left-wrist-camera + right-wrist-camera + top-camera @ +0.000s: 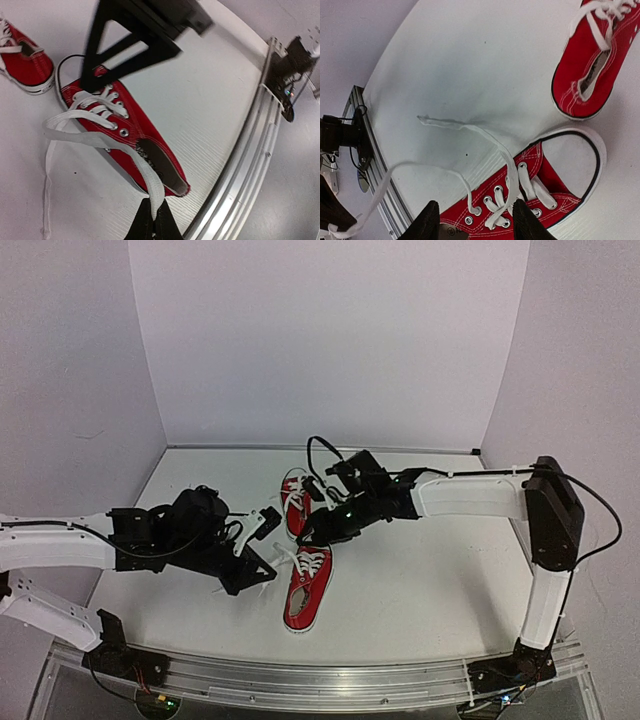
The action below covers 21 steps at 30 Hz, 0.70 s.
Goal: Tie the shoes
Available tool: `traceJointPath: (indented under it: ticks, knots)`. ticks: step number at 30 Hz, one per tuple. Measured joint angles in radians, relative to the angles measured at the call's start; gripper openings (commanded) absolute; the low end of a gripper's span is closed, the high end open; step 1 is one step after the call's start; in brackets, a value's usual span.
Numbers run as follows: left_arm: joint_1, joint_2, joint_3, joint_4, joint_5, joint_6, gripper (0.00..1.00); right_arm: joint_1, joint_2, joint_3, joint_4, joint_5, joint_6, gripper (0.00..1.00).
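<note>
We find the left gripper pinching one white lace between fingers pressed together, with the laced shoe lying just beyond the fingertips. The right gripper has its fingers spread, straddling the eyelet rows of that same shoe without clamping anything. The second shoe lies farther out, past the toe cap.

Two sneakers in line at mid-bench, an arm on each side.
The nearer small red canvas sneaker with white laces lies on the white bench, toe away from the arms. The second red canvas sneaker lies just behind it, heel toward that toe, not touching. The left jaws sit left of the nearer sneaker, one white lace running into them. The right jaws stand over its eyelets. Its other lace lies on the bench beside it.
</note>
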Motion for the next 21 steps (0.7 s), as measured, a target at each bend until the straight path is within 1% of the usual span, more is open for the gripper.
traceJointPath:
  ticks: [3,7,10,15,18,19,21]
  knots:
    - [0.055,0.040,-0.001,0.054,-0.020,-0.077,0.00,0.009,0.025,-0.006,-0.010,0.000,-0.015,0.41]
    - [0.132,0.041,-0.023,0.171,-0.032,-0.174,0.00,0.011,0.042,-0.011,-0.015,0.003,-0.024,0.40]
    - [0.145,0.035,-0.052,0.239,-0.056,-0.235,0.00,0.011,0.059,-0.011,-0.014,0.004,-0.028,0.39]
    - [0.145,0.033,-0.064,0.292,-0.085,-0.296,0.00,0.011,0.100,-0.011,-0.014,0.006,-0.034,0.38]
    - [0.145,0.036,-0.064,0.318,-0.096,-0.320,0.00,0.011,0.110,-0.011,-0.014,0.008,-0.038,0.30]
    - [0.145,0.041,-0.064,0.326,-0.101,-0.326,0.00,0.011,0.110,-0.011,-0.014,0.008,-0.042,0.26]
    - [0.145,0.059,-0.064,0.347,-0.110,-0.346,0.00,0.010,0.110,-0.011,-0.013,0.009,-0.044,0.15]
